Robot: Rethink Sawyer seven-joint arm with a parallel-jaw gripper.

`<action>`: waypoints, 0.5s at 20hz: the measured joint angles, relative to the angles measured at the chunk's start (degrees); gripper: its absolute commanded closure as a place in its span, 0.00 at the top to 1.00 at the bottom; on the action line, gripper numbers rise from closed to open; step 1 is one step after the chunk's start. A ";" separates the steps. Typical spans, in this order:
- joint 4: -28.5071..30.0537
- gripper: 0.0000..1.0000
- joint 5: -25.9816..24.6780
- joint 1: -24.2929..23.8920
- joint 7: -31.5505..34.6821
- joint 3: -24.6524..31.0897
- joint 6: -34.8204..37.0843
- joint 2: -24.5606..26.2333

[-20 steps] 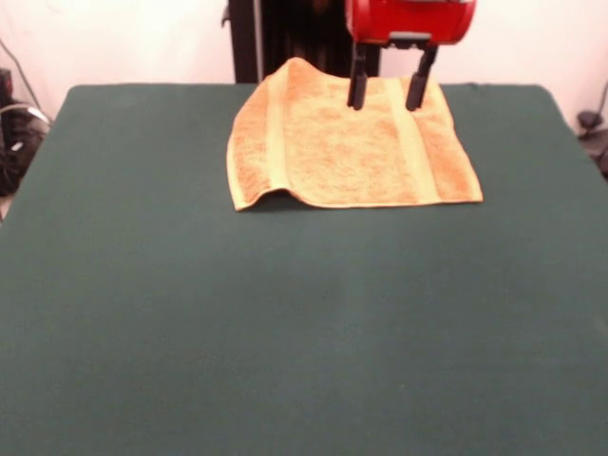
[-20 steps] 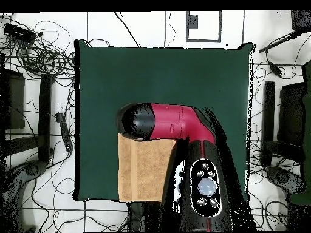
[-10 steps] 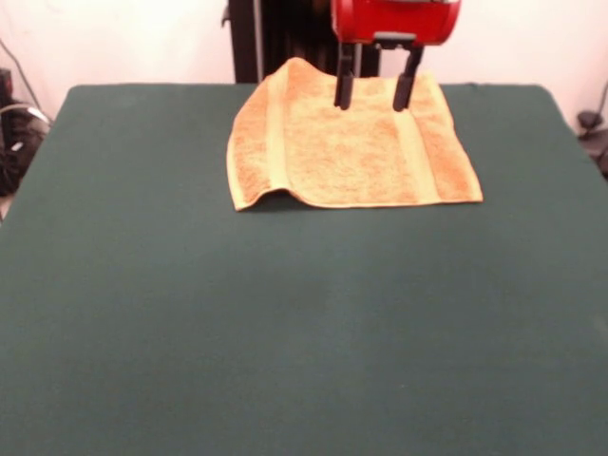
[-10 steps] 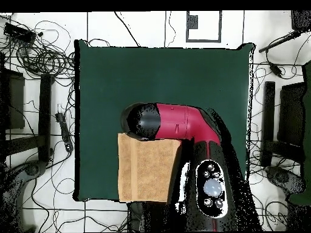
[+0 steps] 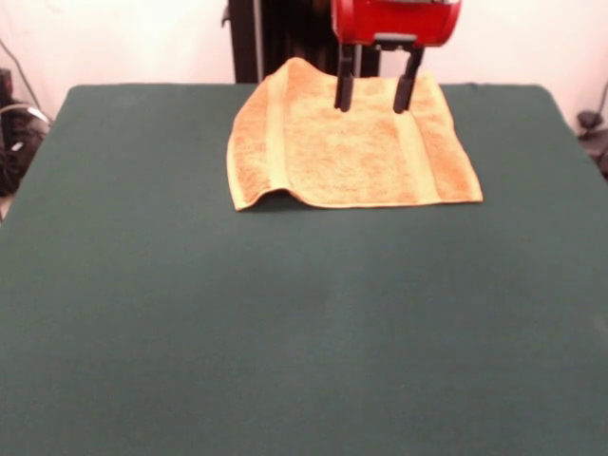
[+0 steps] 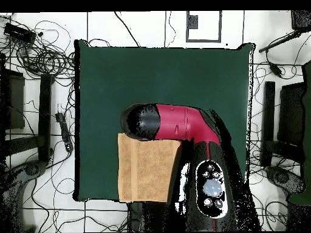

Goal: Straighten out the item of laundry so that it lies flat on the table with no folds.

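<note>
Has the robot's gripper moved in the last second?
No. In the front view the gripper has kept its place against the unmoved golden-orange terry towel; its fingers are open.

Light is even and fairly bright in both views, with no single strong source to pick out. In the front view the white wall at 12 o'clock looks washed out, while the table [image 5: 285,332] stays matte, without glare. The towel [image 5: 351,142] casts only a thin dark shadow under its raised corner at 9 o'clock. The whole front view is slightly soft. In the overhead view the red arm [image 6: 182,124] carries a faint sheen.
</note>
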 measured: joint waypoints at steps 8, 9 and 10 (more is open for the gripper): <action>0.44 1.00 -0.07 0.07 0.00 -0.31 -1.35 0.39; 0.54 1.00 -0.10 0.19 0.00 -0.63 -2.08 0.78; 0.64 1.00 -0.12 0.31 0.00 -0.94 -2.81 1.17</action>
